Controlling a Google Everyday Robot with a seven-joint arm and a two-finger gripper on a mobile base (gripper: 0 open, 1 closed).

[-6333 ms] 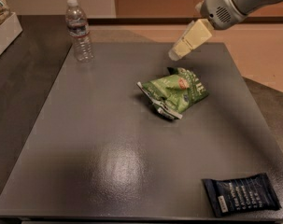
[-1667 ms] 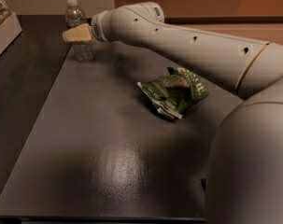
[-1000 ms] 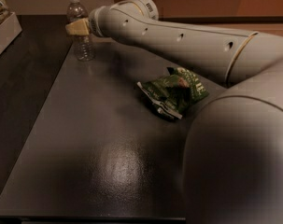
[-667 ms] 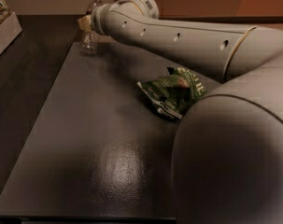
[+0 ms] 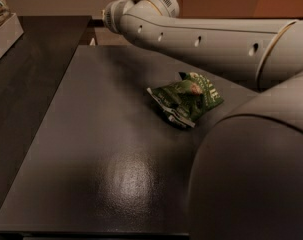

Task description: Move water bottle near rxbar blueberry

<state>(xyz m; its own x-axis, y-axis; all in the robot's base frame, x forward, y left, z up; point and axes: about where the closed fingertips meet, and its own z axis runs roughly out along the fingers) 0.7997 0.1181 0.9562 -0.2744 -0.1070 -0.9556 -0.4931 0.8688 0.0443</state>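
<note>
Arm (image 5: 206, 36) extends across table (image 5: 101, 149) to far-left corner; pincer (image 5: 102, 26) sits at arm's tip, state cannot be told; water bottle, seen tilting at that corner a moment ago, no longer visible, probably grasped or hidden behind wrist; blue snack bar masked by near arm segment; green chip bag (image 5: 186, 100) unmoved; transport toward near-right corner judged pending.

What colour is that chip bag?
Chip bag is green, camera view; gripper at far edge of table.
</note>
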